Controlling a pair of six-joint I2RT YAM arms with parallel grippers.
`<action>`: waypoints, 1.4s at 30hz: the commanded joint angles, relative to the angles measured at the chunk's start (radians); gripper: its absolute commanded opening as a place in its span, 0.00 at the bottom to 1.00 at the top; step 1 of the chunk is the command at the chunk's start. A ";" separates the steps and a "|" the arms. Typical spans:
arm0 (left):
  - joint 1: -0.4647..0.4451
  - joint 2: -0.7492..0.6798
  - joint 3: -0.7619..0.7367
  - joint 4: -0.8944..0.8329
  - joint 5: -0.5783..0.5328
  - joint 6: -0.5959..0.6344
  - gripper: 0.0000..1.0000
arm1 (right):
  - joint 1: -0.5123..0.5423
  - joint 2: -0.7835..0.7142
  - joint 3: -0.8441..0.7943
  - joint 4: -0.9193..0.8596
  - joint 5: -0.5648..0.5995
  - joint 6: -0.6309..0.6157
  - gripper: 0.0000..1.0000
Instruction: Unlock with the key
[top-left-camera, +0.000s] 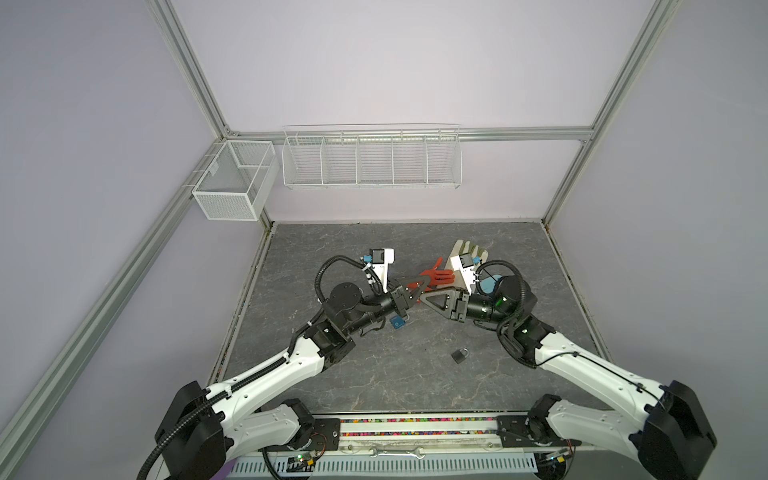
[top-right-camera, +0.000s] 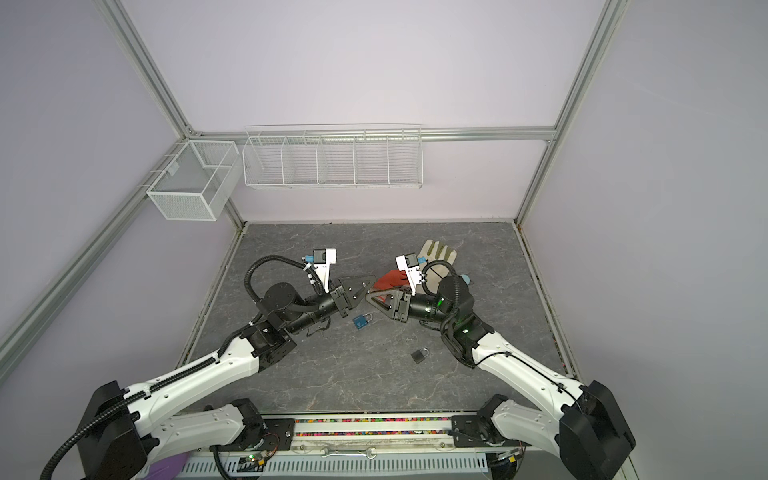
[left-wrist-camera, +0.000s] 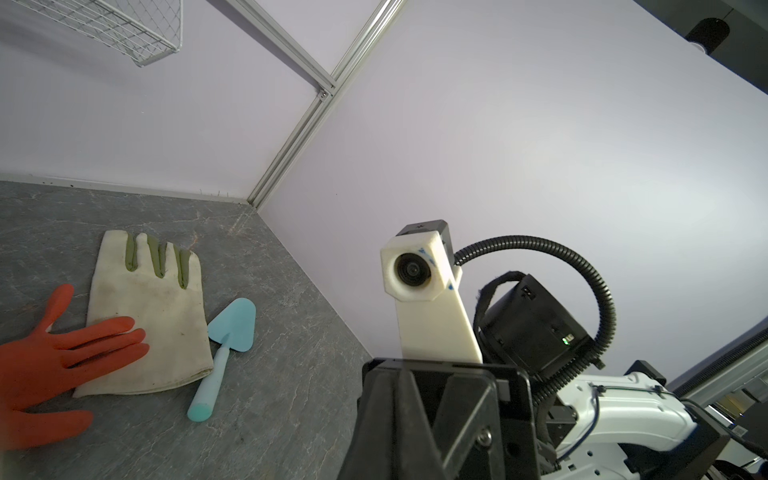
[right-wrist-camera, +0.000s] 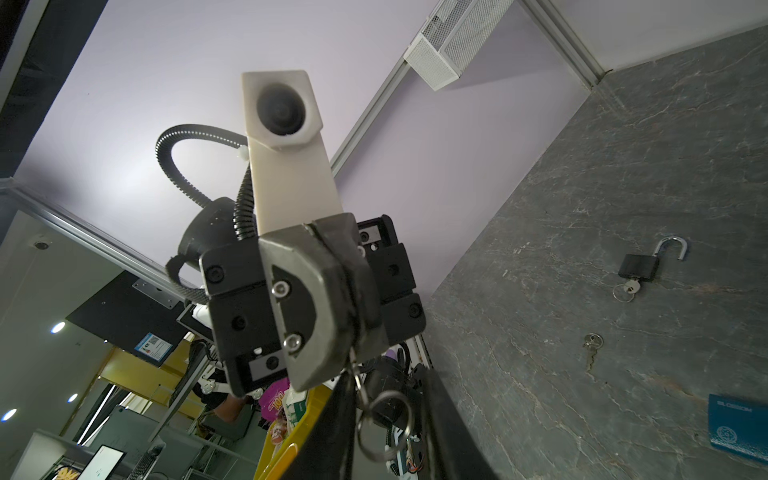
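Both grippers meet in mid-air above the table's middle. My left gripper (top-left-camera: 422, 291) (top-right-camera: 371, 286) (right-wrist-camera: 353, 359) is shut on the key (right-wrist-camera: 356, 376). The key's ring (right-wrist-camera: 384, 424) hangs below the left fingertips. My right gripper (top-left-camera: 421, 298) (top-right-camera: 366, 300) (right-wrist-camera: 390, 432) faces it with its fingers apart on either side of the ring, a gap showing. A shut blue padlock (top-left-camera: 397, 323) (top-right-camera: 362, 321) (right-wrist-camera: 737, 428) lies on the table under the grippers. In the left wrist view the left gripper (left-wrist-camera: 400, 382) shows its jaws pressed together.
A black padlock (top-left-camera: 459, 355) (right-wrist-camera: 638, 266) lies nearer the front, shackle open, a key in it. A loose key (right-wrist-camera: 592, 341) lies beside it. A white glove (left-wrist-camera: 145, 316), an orange glove (left-wrist-camera: 41, 365) and a blue trowel (left-wrist-camera: 226, 345) lie behind. Wire baskets (top-left-camera: 372, 160) hang on the wall.
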 joint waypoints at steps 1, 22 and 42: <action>-0.006 -0.012 0.013 0.039 0.013 0.016 0.00 | 0.005 0.007 0.005 0.026 0.011 0.002 0.27; -0.008 -0.018 0.012 0.018 0.003 0.018 0.00 | 0.006 -0.039 0.017 -0.049 0.030 -0.036 0.08; -0.007 -0.076 -0.005 -0.136 -0.142 0.026 0.53 | -0.019 -0.247 0.060 -0.618 0.131 -0.183 0.06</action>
